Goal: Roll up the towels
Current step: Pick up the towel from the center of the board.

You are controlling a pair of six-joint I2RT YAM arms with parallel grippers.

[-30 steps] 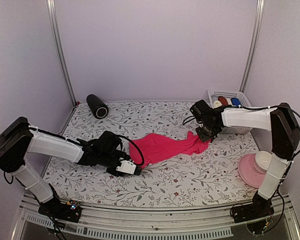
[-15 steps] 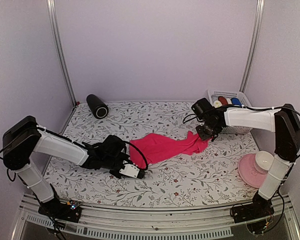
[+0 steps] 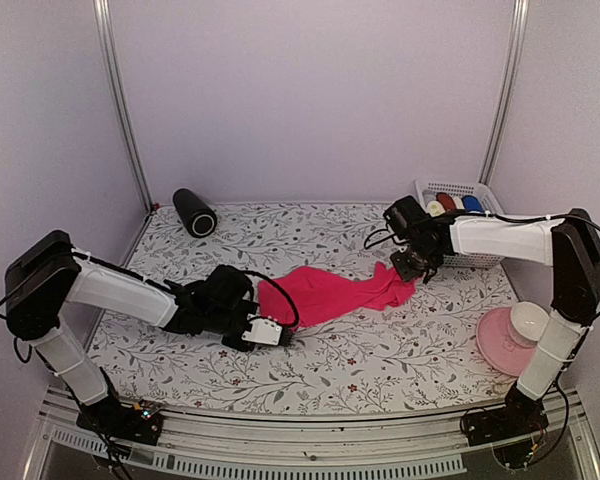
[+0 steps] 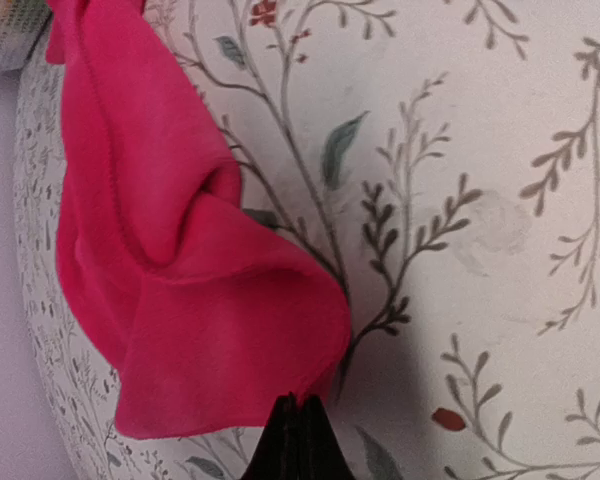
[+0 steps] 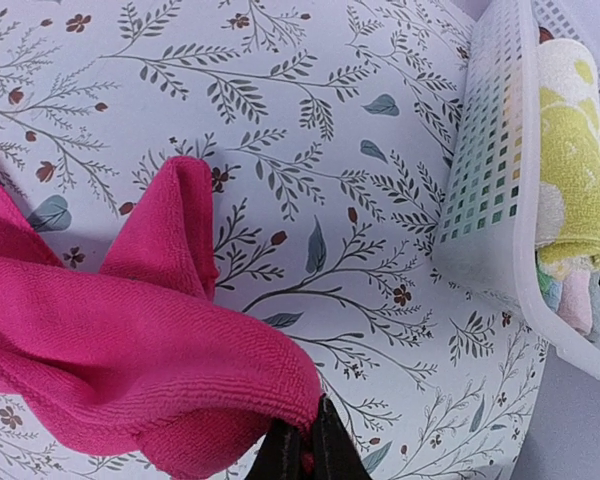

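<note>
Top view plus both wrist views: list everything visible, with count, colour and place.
towel: one, hot pink, crumpled mid-table between the grippers
rolls: at least three, pale, red, blue, in the basket
basket: one, white, far right
cylinder: one, black, far left
plate: one, pink, near right
bowl: one, white, on the plate
table: one, floral cover
left gripper: one, black, shut at the towel's left end, hold unclear
right gripper: one, black, shut on the towel's right end

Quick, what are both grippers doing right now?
Left gripper: shut on the towel, at its edge.
Right gripper: shut on the towel's other end.
</note>
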